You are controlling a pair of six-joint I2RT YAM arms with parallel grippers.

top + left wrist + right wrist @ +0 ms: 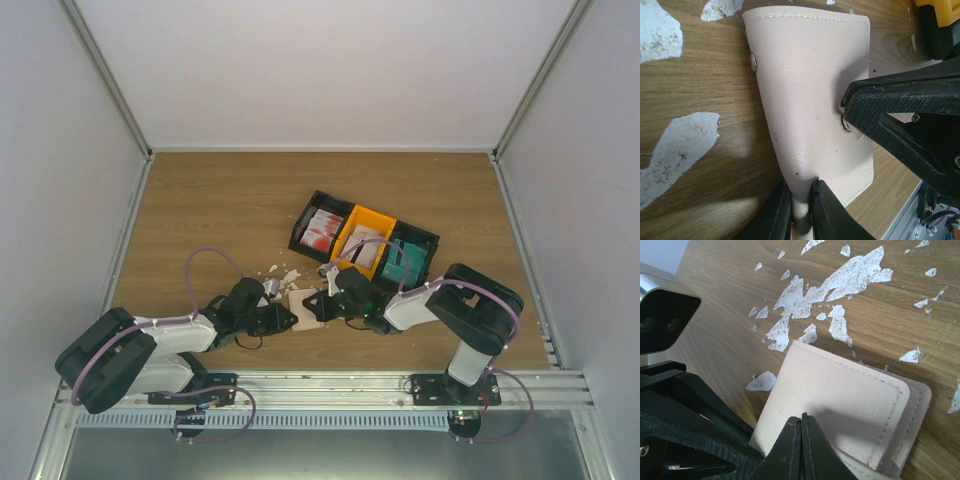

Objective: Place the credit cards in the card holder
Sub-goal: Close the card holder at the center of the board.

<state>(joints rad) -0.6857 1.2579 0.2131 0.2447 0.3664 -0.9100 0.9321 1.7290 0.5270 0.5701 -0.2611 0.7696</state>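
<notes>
Wood table (200, 210), flaky white patches (840, 275) in one small area of it. Card holder (810, 100) lies on it right between my two grippers. Left gripper (801, 192) is clenched on the holder's near edge, with one layer pinched between the fingers (830, 215) and the face bowing up from there. Right gripper (801, 422) is clamped fully closed on a thin bit of the holder by the metal snap; that looks like a hold-down to me. Progress, my read: zero cards loaded. No card at either set of jaws, and none visible in the holder. Credit cards (320, 232) all sit in the three-bin tray (300, 235) beyond my right gripper, well apart from the tips: red-blotched, pale and teal, a bin each. Left to do: get the holder open, then every pick and insert.
</notes>
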